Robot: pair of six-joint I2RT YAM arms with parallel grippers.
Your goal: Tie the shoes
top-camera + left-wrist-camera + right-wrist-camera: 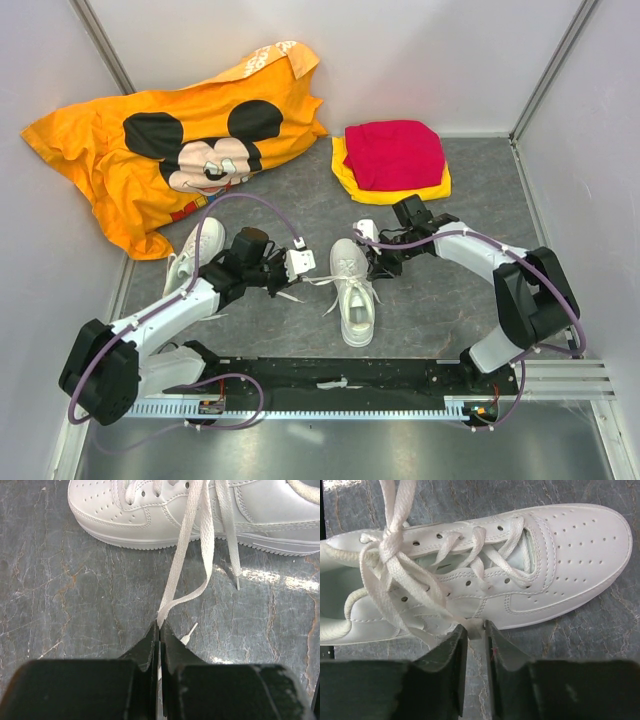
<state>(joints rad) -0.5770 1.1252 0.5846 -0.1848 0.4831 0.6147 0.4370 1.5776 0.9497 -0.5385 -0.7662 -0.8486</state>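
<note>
Two shoes (356,292) on grey marbled table (320,190); pale walls (400,50) around. Left gripper (160,628) pinches lace (182,555); right gripper (476,630) narrow, clamped on lace too.

The white low-top leather sneaker (356,290) is plain white, sole included, with rows of punched dots across its toe; the second white sneaker (195,250) matches. Their long flat laces (172,580) are white. The stone-look table top (440,300) is grey with pale and rusty veins. The crumpled orange shirt (100,140) carries a black-eared cartoon mouse print. One folded red cloth (395,150) lies on a folded yellow cloth (342,165).
</note>
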